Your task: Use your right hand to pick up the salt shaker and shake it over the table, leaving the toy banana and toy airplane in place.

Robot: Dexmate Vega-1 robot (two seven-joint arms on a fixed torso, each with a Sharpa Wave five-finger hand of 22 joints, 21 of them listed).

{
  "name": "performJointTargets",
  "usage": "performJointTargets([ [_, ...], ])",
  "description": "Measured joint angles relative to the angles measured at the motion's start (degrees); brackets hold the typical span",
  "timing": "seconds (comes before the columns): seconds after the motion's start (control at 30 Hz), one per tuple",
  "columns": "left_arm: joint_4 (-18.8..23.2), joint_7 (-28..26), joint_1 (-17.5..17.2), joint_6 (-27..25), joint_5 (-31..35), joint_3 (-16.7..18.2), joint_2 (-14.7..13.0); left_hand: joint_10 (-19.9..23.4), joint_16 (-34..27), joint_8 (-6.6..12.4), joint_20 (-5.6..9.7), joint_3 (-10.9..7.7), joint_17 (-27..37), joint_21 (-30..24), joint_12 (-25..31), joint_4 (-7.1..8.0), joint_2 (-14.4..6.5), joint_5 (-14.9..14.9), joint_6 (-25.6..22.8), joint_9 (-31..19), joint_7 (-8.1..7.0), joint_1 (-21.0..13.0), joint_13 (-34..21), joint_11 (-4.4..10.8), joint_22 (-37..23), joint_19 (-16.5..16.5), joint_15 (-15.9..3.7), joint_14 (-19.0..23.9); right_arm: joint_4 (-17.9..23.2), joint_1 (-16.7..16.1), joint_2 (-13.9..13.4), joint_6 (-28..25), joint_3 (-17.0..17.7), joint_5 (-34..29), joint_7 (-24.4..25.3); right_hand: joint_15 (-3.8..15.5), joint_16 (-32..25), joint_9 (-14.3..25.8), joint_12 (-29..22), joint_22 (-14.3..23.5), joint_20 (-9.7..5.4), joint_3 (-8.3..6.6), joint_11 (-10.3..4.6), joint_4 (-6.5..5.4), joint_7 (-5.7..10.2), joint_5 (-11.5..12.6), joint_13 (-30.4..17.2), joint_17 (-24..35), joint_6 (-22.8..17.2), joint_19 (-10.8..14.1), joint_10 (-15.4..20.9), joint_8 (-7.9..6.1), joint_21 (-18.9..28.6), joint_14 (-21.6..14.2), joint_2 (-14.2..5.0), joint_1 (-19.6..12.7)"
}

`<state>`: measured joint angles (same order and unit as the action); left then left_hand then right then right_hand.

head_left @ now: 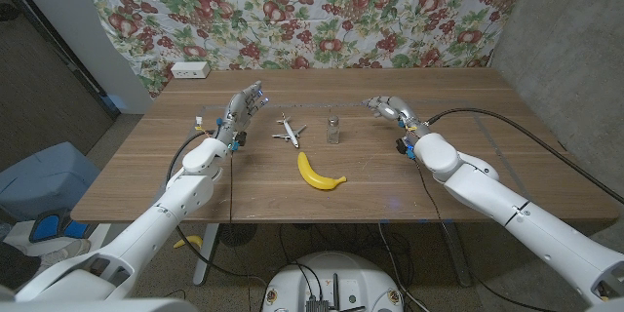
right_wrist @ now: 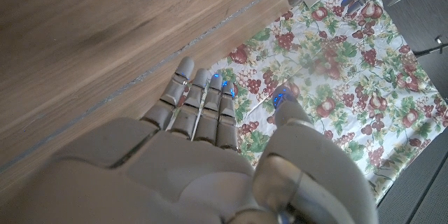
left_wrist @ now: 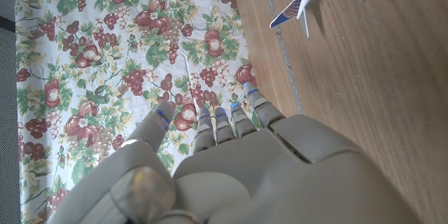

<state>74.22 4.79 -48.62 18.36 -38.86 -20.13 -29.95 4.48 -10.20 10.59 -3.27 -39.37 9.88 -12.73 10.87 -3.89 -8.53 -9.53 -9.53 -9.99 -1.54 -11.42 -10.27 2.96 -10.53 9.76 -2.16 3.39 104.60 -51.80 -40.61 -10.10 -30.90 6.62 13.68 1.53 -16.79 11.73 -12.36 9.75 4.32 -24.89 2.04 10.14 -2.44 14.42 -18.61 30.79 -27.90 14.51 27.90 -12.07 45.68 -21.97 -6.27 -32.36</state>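
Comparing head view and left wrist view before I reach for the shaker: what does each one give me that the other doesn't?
Head view alone: the salt shaker upright between both hands, the toy banana nearer the robot, and the right hand, holding nothing. Left wrist view alone: a close look along the palm of the left hand, fingers extended, nothing in them. Both: the toy airplane, the wooden table and the floral cloth.

My head camera looks down over the wooden table (head_left: 390,190) toward the flowered cloth (head_left: 322,10) behind it. Each wrist camera sits close behind its own hand, turned about, facing that same cloth (left_wrist: 105,56) across the table edge.
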Motion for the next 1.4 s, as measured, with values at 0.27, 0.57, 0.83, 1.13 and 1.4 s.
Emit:
performJointTargets([
  [0.27,0.1,0.0,-0.1,0.0,-0.1,0.0,0.0,0.0,0.0,0.0,0.0,0.0,0.0,0.0,0.0,0.0,0.0,0.0,0.0,0.0,0.0,0.0,0.0,0.0,0.0,0.0,0.0,0.0,1.3,0.6,-0.7,-2.4,-1.2,-1.7,-0.9,0.11,0.5,0.0,0.3,0.0,0.31,0.15,-0.62,0.15,0.52,0.2,0.3,-0.5,1.0,-0.3,-1.2,0.38,-0.9,1.1,0.46,-0.5],
  [0.57,0.6,-0.1,-0.4,0.1,-0.1,0.1,-0.1,0.0,0.0,0.0,0.0,0.0,0.0,0.0,0.0,0.0,0.0,0.0,0.0,0.0,0.0,0.0,0.0,0.0,0.0,0.0,0.0,0.0,2.7,1.3,-1.2,-5.0,-2.5,-4.0,-1.5,0.11,0.7,0.0,0.7,0.0,0.62,0.38,-1.03,0.38,1.1,0.2,0.5,-1.0,1.8,-0.6,-2.0,0.65,-1.6,1.9,1.88,-1.9],
  [0.83,0.9,-0.2,-0.6,0.1,-0.1,0.1,-0.2,0.0,0.0,0.0,0.0,0.0,0.0,0.0,0.0,0.0,0.0,0.0,0.0,0.0,0.0,0.0,0.0,0.0,0.0,0.0,0.0,0.0,3.7,2.2,-1.7,-7.0,-3.8,-5.5,-2.6,0.41,1.2,0.0,0.7,0.0,0.82,0.38,-1.52,0.38,1.63,0.2,0.5,-1.6,3.3,-0.8,-3.0,0.88,-2.3,2.8,3.02,-3.0],
  [1.13,1.4,-0.4,-0.9,0.1,-0.1,0.2,-0.3,0.0,0.0,0.0,0.0,0.0,0.0,0.0,0.0,0.0,0.0,0.0,0.0,0.0,0.0,0.0,0.0,0.0,0.0,0.0,0.0,0.0,4.2,3.4,-1.9,-9.4,-5.3,-7.3,-4.6,0.42,1.6,0.0,0.9,0.0,1.02,0.38,-1.74,0.37,2.04,0.2,0.8,-2.1,4.3,-1.0,-4.0,0.88,-2.9,3.5,4.14,-5.2],
  [1.4,1.7,-0.7,-1.1,0.1,-0.1,0.2,-0.4,0.0,0.0,0.0,-0.31,0.0,0.0,0.0,0.0,0.0,0.0,0.0,0.0,0.0,0.0,0.0,0.0,0.0,0.0,0.3,0.0,0.0,4.5,4.6,-2.1,-10.6,-6.6,-8.3,-6.0,0.41,1.8,0.0,0.9,0.0,1.01,0.38,-2.05,0.37,2.35,0.2,0.8,-2.1,4.6,-1.0,-4.3,0.88,-3.1,4.3,3.91,-6.2],
])
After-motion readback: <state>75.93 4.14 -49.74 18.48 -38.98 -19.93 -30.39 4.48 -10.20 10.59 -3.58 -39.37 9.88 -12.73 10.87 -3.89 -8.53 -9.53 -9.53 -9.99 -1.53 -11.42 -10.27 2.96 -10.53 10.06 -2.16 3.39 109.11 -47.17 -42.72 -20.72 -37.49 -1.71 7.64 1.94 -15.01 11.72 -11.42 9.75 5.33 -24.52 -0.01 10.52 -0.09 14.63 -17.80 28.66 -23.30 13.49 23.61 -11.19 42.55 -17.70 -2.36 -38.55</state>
